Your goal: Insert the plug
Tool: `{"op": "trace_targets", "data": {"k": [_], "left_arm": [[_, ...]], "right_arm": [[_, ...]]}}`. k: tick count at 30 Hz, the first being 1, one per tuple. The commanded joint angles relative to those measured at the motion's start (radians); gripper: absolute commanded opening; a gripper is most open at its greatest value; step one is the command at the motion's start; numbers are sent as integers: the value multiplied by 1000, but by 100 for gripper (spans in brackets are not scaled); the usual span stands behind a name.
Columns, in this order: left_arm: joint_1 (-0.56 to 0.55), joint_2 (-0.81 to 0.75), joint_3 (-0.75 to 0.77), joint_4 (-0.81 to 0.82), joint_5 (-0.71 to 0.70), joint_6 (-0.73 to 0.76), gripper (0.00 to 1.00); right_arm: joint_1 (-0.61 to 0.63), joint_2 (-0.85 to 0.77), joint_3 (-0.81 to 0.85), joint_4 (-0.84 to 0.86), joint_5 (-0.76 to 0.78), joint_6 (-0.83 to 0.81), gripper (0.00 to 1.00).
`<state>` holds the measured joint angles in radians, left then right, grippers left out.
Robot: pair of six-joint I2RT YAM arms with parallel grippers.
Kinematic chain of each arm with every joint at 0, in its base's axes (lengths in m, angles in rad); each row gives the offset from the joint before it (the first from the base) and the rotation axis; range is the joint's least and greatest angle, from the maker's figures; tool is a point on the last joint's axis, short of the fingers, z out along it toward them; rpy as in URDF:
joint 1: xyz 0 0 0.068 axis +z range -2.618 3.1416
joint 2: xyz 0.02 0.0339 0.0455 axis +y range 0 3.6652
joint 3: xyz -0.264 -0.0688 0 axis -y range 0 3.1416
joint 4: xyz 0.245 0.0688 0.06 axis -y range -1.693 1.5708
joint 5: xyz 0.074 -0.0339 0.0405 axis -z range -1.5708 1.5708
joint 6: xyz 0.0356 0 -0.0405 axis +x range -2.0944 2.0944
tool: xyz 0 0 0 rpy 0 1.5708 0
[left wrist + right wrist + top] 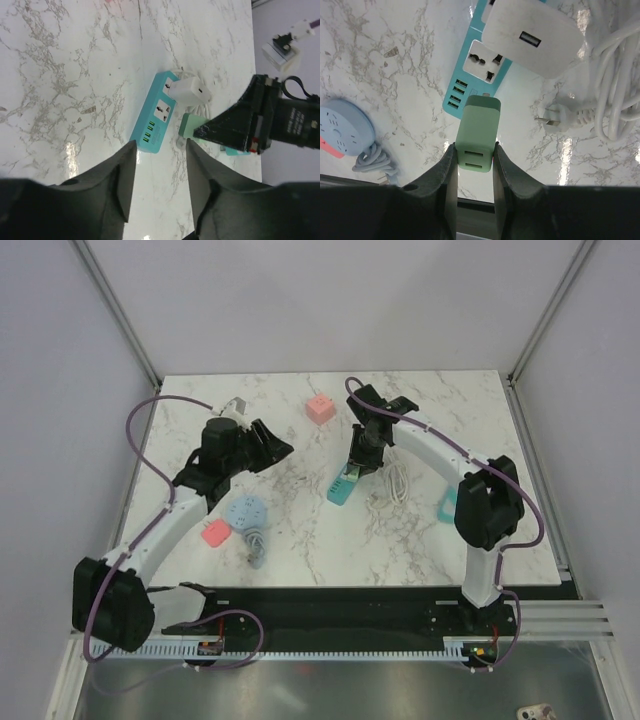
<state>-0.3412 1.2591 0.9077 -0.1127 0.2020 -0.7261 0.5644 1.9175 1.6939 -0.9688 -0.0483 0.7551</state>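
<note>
Starting at the near edge: round blue power strip [246,512] with its grey cord [256,546] bunched in front of it and a pink block [215,533] touching its left side, all next to the left arm. Mid-table is the teal power strip [341,487]: USB ports at the near end, then one free socket, then a white adapter [532,37] filling the far socket. Right gripper [474,150] is clamped on the green plug [479,125], fingers pressed against both its sides. The plug sits at the strip's USB end, short of the free socket and not inserted; can't tell whether it touches the strip. Coiled white cable [397,482] lies just right of the strip. Left gripper [160,147] is left of the strip, jaws partly apart, holding nothing. Farthest back is a pink cube [320,409].
</note>
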Motion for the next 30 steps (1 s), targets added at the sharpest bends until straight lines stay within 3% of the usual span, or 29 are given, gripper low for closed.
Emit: {"op": "trace_targets", "data": {"k": [1,2,5,10,30], "left_arm": [[11,-137,-30,-68,-56,39,57],[13,-156,-32,-82,-70,50,66],[16,-217,-35,-125,-69,91,79],[18,-270,-73,-143,-96,126,89],[18,-279,-86,-147,-87,123,89]], "right_arm": [[-24,26,55,-34,-2,58,0],[-29,34,56,-34,-8,59,0],[-38,63,55,-31,-18,69,0],[-46,95,76,-30,-22,82,0],[-67,127,98,-11,-44,109,0]]}}
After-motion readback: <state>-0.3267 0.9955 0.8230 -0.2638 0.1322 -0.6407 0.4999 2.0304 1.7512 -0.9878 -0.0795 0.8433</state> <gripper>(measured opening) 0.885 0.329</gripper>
